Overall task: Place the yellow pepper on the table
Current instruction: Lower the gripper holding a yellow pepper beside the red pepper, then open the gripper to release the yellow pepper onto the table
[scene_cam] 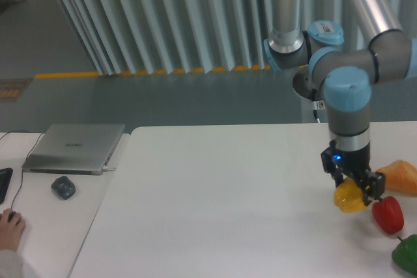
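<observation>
Setting the pepper [348, 196] down gently is the whole game here, I'd say. The gripper [355, 185] has its fingers clamped on the pepper's upper part, near the right end of the table [215, 193]. It looks like the pepper is still well above the surface; it's not touching yet. So my take: lower straight down until the bottom clearly rests on the table, then open the fingers and lift straight up, no sideways drag.

Watch the neighbours. The red pepper [389, 214] is just beside it on the right, the orange wedge [399, 176] sits a bit behind that, and a green one [408, 252] peeks in at the lower right corner. Opening the fingers toward that side could nudge the red one, and a rounded pepper may roll a little once it's let go.

The pepper itself: bright yellow, glossy, rounded and a bit lobed, roughly the same size as the red one. Its top is partly hidden by the fingers, so I can't see any stem.
</observation>
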{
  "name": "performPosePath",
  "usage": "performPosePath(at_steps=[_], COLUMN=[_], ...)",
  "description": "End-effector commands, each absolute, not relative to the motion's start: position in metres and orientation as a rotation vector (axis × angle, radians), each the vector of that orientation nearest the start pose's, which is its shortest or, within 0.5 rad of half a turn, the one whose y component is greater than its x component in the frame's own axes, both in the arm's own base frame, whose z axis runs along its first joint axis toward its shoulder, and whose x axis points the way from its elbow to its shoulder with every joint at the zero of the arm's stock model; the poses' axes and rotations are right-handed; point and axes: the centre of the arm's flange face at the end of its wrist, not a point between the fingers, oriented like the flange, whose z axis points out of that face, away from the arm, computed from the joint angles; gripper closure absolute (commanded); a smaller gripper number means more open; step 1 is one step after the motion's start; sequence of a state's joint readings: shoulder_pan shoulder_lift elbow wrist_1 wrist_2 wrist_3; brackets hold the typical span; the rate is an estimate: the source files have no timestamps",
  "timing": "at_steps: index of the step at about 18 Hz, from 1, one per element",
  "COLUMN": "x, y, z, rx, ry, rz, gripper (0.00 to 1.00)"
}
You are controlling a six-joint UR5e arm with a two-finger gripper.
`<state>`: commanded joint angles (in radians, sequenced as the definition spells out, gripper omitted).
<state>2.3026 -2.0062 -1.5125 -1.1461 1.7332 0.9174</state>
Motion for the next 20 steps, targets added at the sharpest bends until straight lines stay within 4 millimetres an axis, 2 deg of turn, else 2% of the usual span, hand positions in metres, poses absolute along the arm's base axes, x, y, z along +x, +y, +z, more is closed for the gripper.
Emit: performPosePath(at_steps=[2,3,5,6,7,11,12,18,20], x=[-0.354,-0.354,-0.357,-0.357,-0.357,-0.360,-0.360,-0.359,-0.361], y=[0.567,0.568,0.571,0.570,0.570,0.572,0.572,0.569,0.563], z=[0.296,0.293,0.290,0.290,0.291,0.300,0.303,0.324,0.345], rx=[-3.192,-3.196,-3.201,-3.201,-3.199,-3.188,-3.184,-3.158,-3.132], ry=[0.291,0.289,0.287,0.289,0.291,0.295,0.293,0.353,0.344], rz=[0.284,0.283,0.294,0.292,0.293,0.315,0.324,0.346,0.355], gripper=[0.71,0.67,0.48,0.33,0.28,0.23,0.01,0.00,0.00])
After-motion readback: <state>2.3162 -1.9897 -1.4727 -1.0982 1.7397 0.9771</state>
